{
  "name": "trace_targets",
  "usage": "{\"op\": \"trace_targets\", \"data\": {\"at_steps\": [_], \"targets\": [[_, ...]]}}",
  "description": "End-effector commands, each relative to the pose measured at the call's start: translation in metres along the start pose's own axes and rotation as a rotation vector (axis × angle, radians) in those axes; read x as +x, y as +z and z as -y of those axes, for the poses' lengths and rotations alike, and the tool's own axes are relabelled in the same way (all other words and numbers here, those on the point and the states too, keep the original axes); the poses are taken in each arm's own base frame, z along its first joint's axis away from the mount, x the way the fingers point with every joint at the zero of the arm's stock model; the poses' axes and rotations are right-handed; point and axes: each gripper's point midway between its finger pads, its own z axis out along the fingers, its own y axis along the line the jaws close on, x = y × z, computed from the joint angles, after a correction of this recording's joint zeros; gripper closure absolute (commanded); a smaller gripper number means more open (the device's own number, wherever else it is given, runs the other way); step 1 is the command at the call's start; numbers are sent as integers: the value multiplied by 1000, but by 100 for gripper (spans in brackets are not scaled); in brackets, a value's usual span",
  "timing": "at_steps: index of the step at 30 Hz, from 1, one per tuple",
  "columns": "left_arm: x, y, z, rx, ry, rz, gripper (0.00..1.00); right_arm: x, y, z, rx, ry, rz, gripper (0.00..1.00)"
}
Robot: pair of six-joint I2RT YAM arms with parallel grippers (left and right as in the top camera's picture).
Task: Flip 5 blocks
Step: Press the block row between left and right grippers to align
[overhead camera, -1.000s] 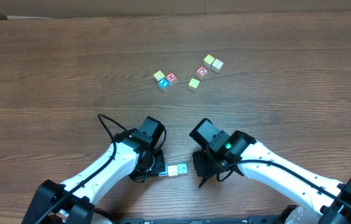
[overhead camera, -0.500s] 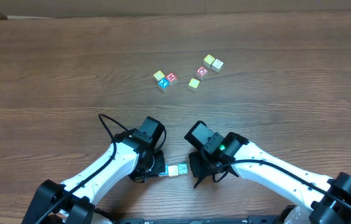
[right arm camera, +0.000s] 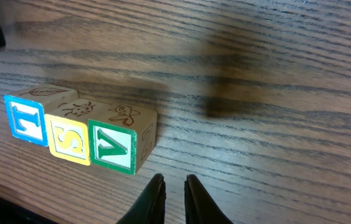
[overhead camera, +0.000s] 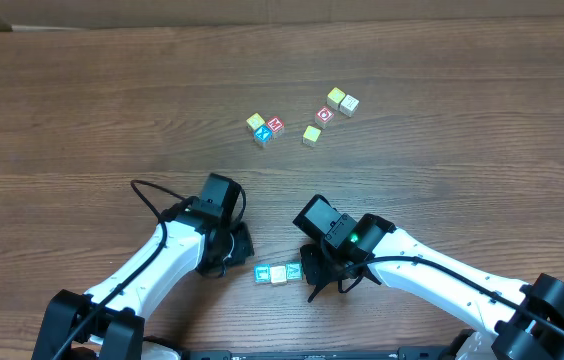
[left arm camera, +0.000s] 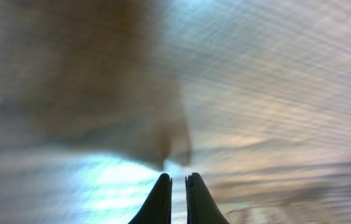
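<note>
Three little wooden blocks [overhead camera: 276, 273] in one touching row on the table [overhead camera: 112, 100], near its front edge, between the left gripper [left arm camera: 177, 198] and the right gripper [right arm camera: 174, 198]. Seven more blocks [overhead camera: 311, 134] scattered farther out, well apart from the row: yellow, blue, red and cream tops, in two loose clusters.

From overhead, the row only as tiny pale squares tinted blue and green, letters not readable. From the right wrist, far more: a blue-framed T [right arm camera: 26, 119], a yellow-framed S [right arm camera: 71, 138] and a green-framed V [right arm camera: 114, 147] on the faces toward the camera, with line drawings on the bare wooden sides. Row up and left of the fingertips, not touching them.

Right fingers drawn almost together, a thin slit between, pinching nothing. Left fingers likewise pressed together and empty. Left wrist view badly blurred: streaked wood grain only, no blocks. In the overhead view, that gripper near the row's left end, tips hidden under the arm.
</note>
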Motion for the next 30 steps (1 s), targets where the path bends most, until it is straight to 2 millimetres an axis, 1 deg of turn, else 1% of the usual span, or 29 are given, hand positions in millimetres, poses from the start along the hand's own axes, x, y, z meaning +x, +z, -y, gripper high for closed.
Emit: {"op": "trace_targets", "data": {"at_steps": [1, 6, 11, 17, 30], "targets": [[-5, -5, 28, 127, 86, -8, 96, 3, 3, 1, 6, 5, -8, 86], [2, -5, 36, 161, 117, -35, 96, 3, 3, 1, 6, 5, -8, 86], [11, -4, 31, 138, 110, -69, 96, 3, 3, 2, 7, 5, -9, 86], [16, -5, 29, 135, 118, -93, 96, 3, 3, 2, 8, 5, -10, 86], [22, -5, 32, 150, 150, -113, 96, 3, 3, 2, 8, 5, -10, 86]]}}
